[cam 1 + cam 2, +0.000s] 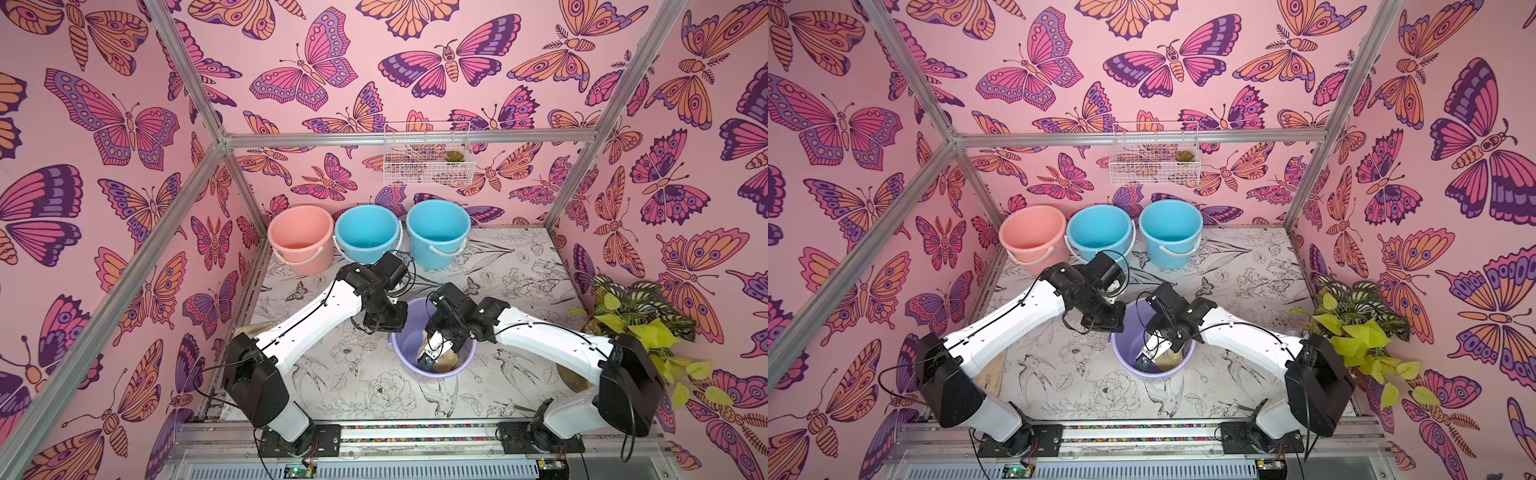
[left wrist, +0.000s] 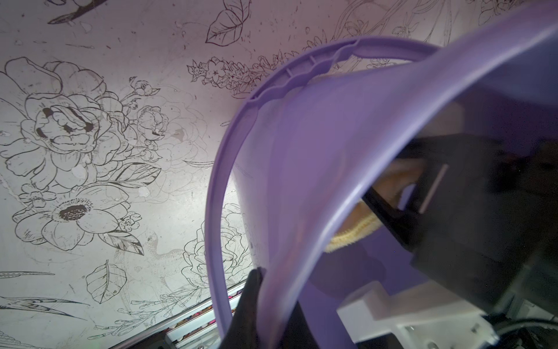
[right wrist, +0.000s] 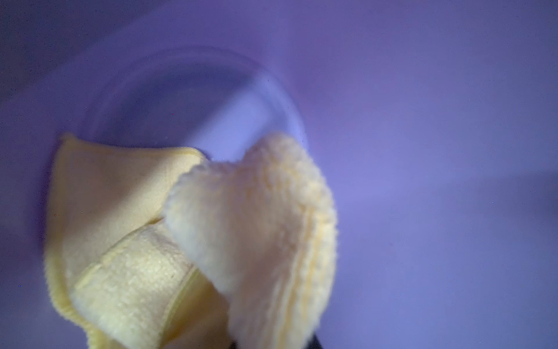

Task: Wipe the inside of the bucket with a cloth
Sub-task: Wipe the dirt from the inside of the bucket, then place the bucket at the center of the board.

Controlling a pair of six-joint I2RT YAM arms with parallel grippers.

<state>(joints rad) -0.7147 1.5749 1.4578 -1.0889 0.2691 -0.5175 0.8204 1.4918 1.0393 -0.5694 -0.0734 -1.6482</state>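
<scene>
Bucket (image 1: 405,343), lilac plastic, stands near the middle of the tabletop (image 1: 519,282), and both arms meet over it. The left arm rises from its base at the near edge, its white link slanting toward the centre, then folds at the wrist so the left claw (image 1: 384,326) comes down on the bucket's far-left rim. That claw is clenched on the bucket's wall; in the left wrist view one dark finger (image 2: 247,302) lies against the outside of the wall (image 2: 302,166).

The right arm mirrors it from the other side, wrist bent steeply downward, with the right claw (image 1: 429,360) plunged through the bucket's mouth. It is clamped on the cloth (image 3: 250,217), a pale yellow, fluffy piece that hangs in folds from the claw inside the bucket, with the lilac inner wall (image 3: 422,151) all around it. In both top views the cloth (image 1: 1169,358) shows low inside the bucket, on the near-right side.

A pink bucket (image 1: 301,237) and two blue buckets (image 1: 368,235) (image 1: 438,230) line the back wall.
</scene>
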